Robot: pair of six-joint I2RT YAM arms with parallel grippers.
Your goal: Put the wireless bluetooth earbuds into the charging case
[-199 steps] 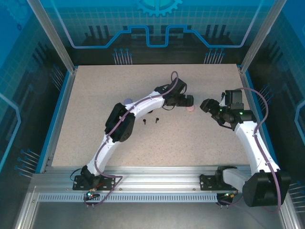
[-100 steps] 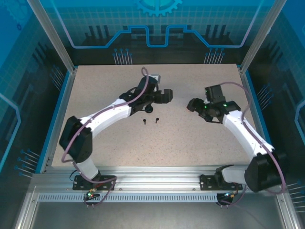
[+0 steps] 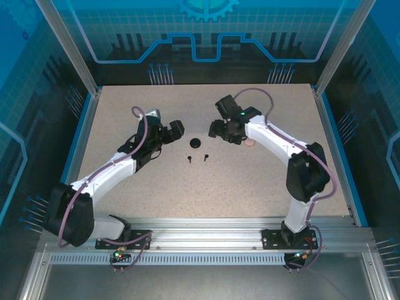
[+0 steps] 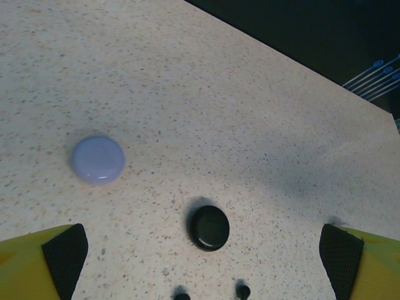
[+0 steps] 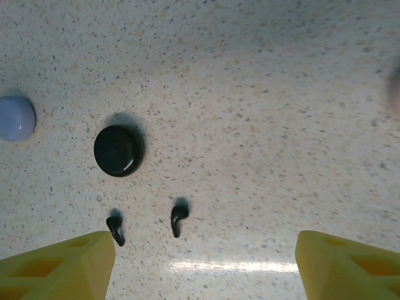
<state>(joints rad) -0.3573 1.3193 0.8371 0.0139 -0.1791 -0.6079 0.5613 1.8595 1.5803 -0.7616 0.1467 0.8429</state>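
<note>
Speckled tabletop [image 3: 262, 181], mid-frame: your left gripper [image 3: 172, 130] and right gripper [image 3: 219, 130] both gape empty either side of the black case [image 3: 195, 143], black earbuds [image 5: 178, 220] just below.

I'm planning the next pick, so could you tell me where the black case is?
In the top view the black case lies mid-table, just beyond the two black earbuds, right of the lilac case.
</note>
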